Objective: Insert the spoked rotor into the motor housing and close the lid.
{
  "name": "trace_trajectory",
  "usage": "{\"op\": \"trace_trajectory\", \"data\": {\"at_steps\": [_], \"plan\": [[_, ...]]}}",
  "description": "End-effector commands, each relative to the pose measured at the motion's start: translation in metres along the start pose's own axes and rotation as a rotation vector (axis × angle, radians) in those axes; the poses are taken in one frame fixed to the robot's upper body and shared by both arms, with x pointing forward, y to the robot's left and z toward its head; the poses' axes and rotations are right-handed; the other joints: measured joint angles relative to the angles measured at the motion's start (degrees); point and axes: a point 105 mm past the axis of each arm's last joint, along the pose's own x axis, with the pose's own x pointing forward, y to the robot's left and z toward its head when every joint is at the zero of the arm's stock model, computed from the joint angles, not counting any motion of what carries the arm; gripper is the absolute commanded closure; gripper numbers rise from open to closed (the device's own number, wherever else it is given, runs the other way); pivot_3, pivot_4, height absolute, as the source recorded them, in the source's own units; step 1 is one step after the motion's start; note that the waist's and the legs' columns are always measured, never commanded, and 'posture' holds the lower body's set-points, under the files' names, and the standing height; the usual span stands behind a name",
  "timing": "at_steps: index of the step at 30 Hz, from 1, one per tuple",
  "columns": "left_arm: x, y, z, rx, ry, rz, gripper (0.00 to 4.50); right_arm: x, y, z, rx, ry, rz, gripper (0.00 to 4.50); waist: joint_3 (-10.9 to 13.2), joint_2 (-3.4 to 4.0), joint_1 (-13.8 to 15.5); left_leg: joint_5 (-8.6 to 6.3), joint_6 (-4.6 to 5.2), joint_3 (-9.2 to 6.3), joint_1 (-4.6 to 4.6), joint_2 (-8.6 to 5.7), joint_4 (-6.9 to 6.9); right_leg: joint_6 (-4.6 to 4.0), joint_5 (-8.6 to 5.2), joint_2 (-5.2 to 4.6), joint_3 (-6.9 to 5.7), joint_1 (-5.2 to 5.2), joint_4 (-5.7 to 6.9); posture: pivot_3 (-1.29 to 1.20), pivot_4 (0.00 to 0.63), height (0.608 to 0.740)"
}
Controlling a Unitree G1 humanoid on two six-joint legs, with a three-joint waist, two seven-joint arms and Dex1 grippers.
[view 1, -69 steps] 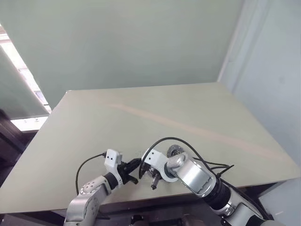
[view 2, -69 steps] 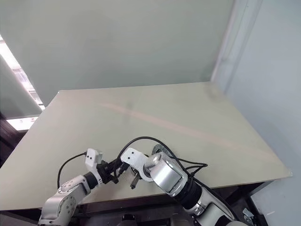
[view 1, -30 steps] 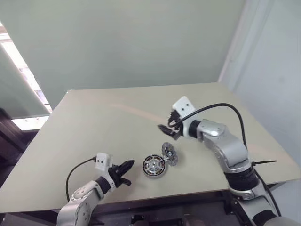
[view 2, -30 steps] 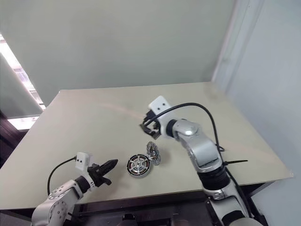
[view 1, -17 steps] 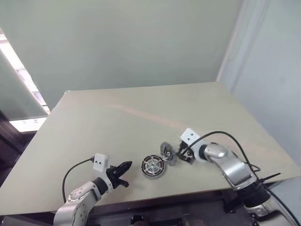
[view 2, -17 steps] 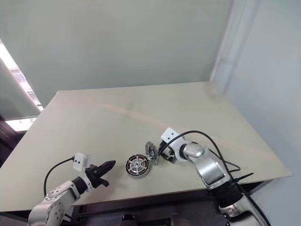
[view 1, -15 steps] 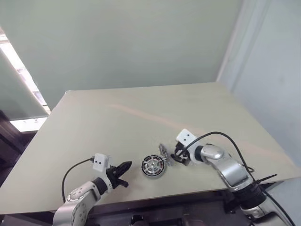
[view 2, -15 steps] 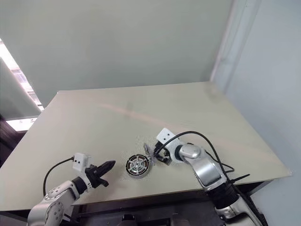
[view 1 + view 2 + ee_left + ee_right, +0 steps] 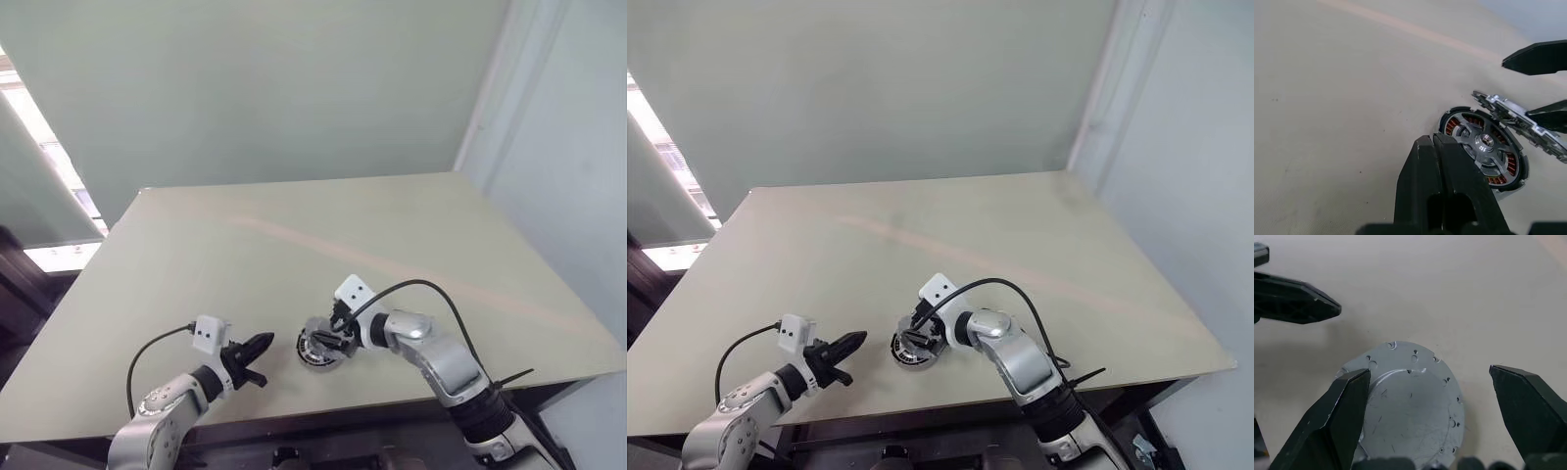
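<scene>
So the housing (image 9: 1484,147) sits on the counter (image 9: 392,225) near its front edge, and the spoked rotor (image 9: 1483,143) is already seated inside it, copper windings showing between the spokes. Lid (image 9: 1409,401) is tilted, one edge resting on the housing's far side, the other raised. Right end effector (image 9: 1430,396) is spread wide around the lid, fingers (image 9: 1342,406) either side; can't tell if they touch it. Left end effector (image 9: 257,346) is clenched with nothing in it, hovering just beside the housing and pointing at it.
</scene>
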Motion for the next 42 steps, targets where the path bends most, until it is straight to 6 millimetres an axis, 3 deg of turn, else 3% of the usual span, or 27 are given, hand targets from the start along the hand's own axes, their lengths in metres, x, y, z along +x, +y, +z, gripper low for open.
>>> {"op": "trace_trajectory", "data": {"at_steps": [1, 11, 13, 16, 24, 42], "plan": [[0.0, -0.005, 0.01, 0.037, -0.032, -0.014, 4.5, -0.011, -0.01, 0.029, 0.045, -0.127, 0.025, 0.25, 0.0, 0.0, -0.01, 0.0, 0.0, 0.0, 0.0, 0.0, 0.01, 0.0, 0.0, 0.0, 0.0, 0.0, 0.0, 0.0, 0.0, 0.74], [0.007, -0.009, 0.009, 0.033, -0.024, -0.042, 4.5, -0.037, -0.027, 0.046, 0.169, -0.254, 0.199, 0.25, 0.0, 0.0, -0.06, 0.0, 0.01, 0.01, 0.0, 0.0, -0.01, 0.0, 0.0, 0.01, 0.0, 0.01, -0.01, 0.0, 0.0, 0.74], [0.009, -0.01, 0.009, 0.033, -0.022, -0.049, 4.5, -0.042, -0.03, 0.047, 0.085, -0.324, 0.24, 0.25, 0.0, 0.0, -0.07, 0.0, 0.01, 0.01, 0.01, 0.0, 0.0, 0.0, 0.0, 0.01, -0.01, 0.03, -0.01, 0.0, 0.0, 0.74], [0.01, -0.012, 0.009, 0.034, -0.018, -0.057, 4.5, -0.043, -0.027, 0.028, 0.004, -0.247, 0.336, 0.25, 0.0, 0.01, -0.1, 0.0, 0.01, 0.04, 0.04, 0.0, -0.01, 0.01, 0.0, 0.01, -0.01, 0.06, -0.01, 0.0, 0.0, 0.74], [0.008, -0.013, 0.011, 0.047, -0.01, -0.073, 4.5, -0.031, -0.028, 0.0, -0.027, -0.146, 0.446, 0.25, 0.01, 0.02, -0.12, 0.0, 0.03, 0.05, 0.1, 0.02, 0.03, 0.0, 0.01, 0.03, 0.0, 0.11, 0.03, 0.0, 0.0, 0.74], [-0.002, -0.011, 0.016, 0.071, 0.011, -0.063, 4.5, -0.003, -0.031, -0.02, -0.072, -0.089, 0.477, 0.25, 0.0, 0.05, -0.09, 0.0, 0.02, 0.02, 0.19, 0.0, 0.08, 0.01, 0.02, 0.02, 0.01, 0.23, 0.05, 0.0, 0.0, 0.74]]}}
